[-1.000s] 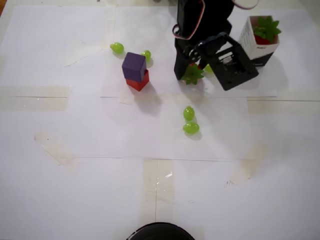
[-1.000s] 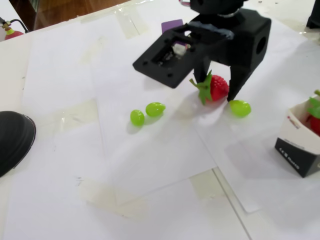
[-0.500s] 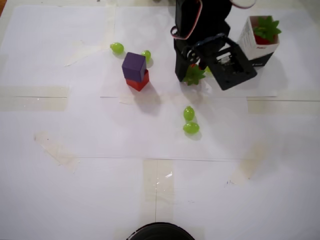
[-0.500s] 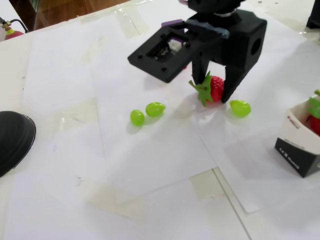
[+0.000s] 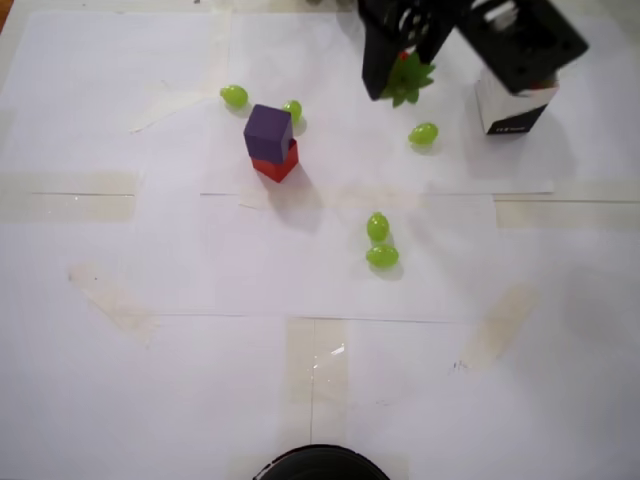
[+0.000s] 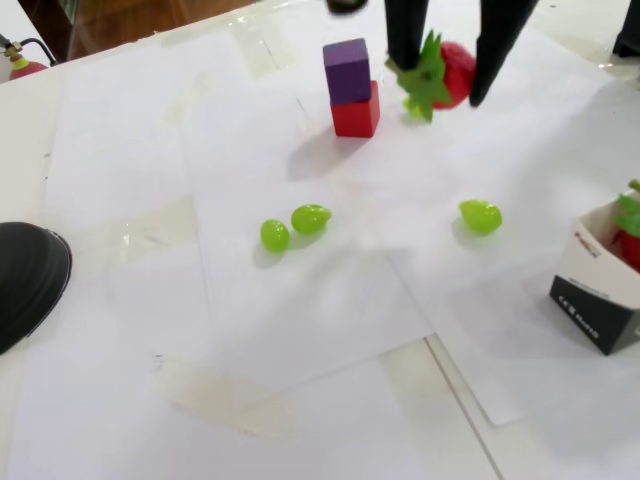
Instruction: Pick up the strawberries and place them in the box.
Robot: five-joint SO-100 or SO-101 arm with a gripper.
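A purple cube (image 6: 347, 70) is sitting on top of a red cube (image 6: 356, 112) toward the far side of the paper-covered table (image 6: 300, 330), just beside the gripper in the fixed view. Two green grapes (image 6: 293, 226) are lying together near the middle of the paper, touching or nearly so, and a single grape (image 6: 480, 215) is lying alone in the open ground between the cubes and the box (image 6: 597, 290). In the overhead view two more grapes (image 5: 234, 96) are flanking the cube stack near the top edge, one of them (image 5: 292, 109) tucked right against the purple block. A dark rounded object (image 6: 28, 280) is poking in at the left edge of the fixed view.

The gripper (image 6: 447, 82) is hanging clear above the table, its two dark fingers (image 6: 405, 35) pinching a toy strawberry (image 6: 455, 72) between them, the leafy green top sticking out toward the cubes. In the overhead view that strawberry (image 5: 405, 77) is sitting near the top edge, left of the box (image 5: 510, 110), whose opening the arm is covering there. The second strawberry (image 6: 630, 235) is resting inside the white carton at the right edge of the fixed view.
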